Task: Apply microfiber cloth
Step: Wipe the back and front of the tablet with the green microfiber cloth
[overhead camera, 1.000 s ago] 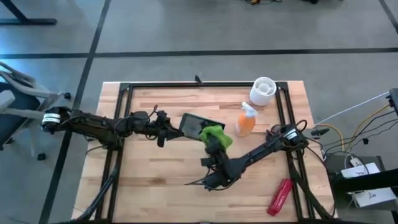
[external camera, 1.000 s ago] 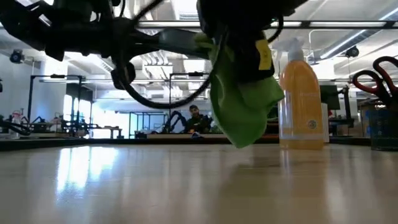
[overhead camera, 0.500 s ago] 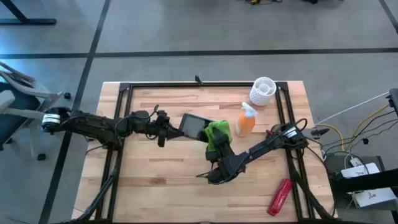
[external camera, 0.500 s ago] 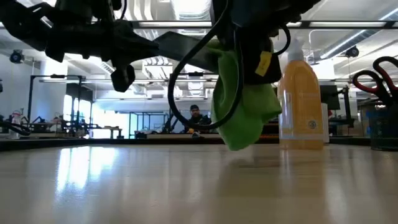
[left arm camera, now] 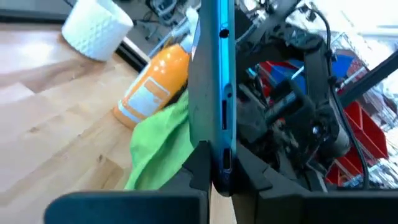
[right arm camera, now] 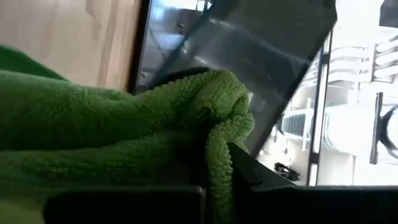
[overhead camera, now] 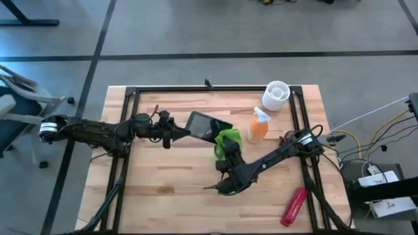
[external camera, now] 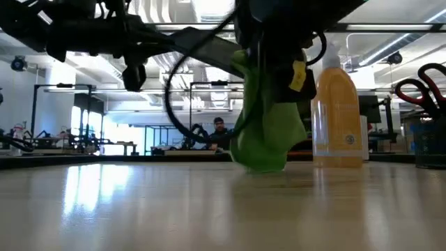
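My left gripper (overhead camera: 180, 132) is shut on a dark flat device (overhead camera: 207, 125) and holds it off the table by its left end, tilted. The lime-green microfiber cloth (overhead camera: 228, 138) is bunched in my shut right gripper (overhead camera: 224, 151), right beside the device's right end. In the right wrist view the cloth (right arm camera: 124, 118) lies up against the device's glossy face (right arm camera: 249, 56). In the low view the cloth (external camera: 266, 132) hangs down close to the table top. My left gripper pinches the device's short near end (left arm camera: 219, 163) between its two fingers, coming level from the table's left. The device stands on edge between the fingers, clear of the table. My right gripper pinches a bunched fold of the cloth (right arm camera: 217, 134), several layers thick. The rest hangs slack below the fingers (external camera: 261, 157).
An orange spray bottle (overhead camera: 258, 126) stands just right of the cloth, and a white ribbed cup (overhead camera: 276, 93) sits behind it at the far right. A red object (overhead camera: 294, 205) lies near the front right corner. Black frame rails (overhead camera: 297, 111) run along the table's sides.
My right gripper has carried the cloth a little toward the table's far edge and up against the device. The cloth has bunched tighter, and in the low view it has shifted left and hangs lower. My left gripper has drawn slightly toward the left and far edges, tipping the device.
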Controlling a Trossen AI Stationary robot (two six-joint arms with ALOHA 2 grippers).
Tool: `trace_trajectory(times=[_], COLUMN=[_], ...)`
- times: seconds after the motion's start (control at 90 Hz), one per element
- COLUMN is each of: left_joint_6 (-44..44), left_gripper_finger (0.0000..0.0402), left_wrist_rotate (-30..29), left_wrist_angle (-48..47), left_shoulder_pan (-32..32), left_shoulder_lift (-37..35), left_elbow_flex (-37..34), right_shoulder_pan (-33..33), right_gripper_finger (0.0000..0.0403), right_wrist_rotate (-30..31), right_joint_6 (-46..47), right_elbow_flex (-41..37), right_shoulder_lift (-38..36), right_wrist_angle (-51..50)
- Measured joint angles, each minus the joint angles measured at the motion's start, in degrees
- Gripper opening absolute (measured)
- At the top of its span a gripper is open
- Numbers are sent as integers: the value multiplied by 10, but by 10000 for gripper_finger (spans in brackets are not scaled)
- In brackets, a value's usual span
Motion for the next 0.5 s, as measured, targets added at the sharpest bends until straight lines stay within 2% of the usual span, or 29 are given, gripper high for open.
trace_trajectory(times=[0.356,0.5], left_joint_6=[-23,-27], left_gripper_finger=[10,10], left_wrist_rotate=[-23,-24], left_wrist_angle=[16,17], left_shoulder_pan=[-5,-5], left_shoulder_lift=[35,40], left_elbow_flex=[2,2], right_shoulder_pan=[-25,-53], right_gripper_finger=[0,0], right_wrist_rotate=[3,22], right_joint_6=[-363,-434], right_elbow_flex=[0,10], right_shoulder_lift=[0,0], right_wrist_angle=[290,330])
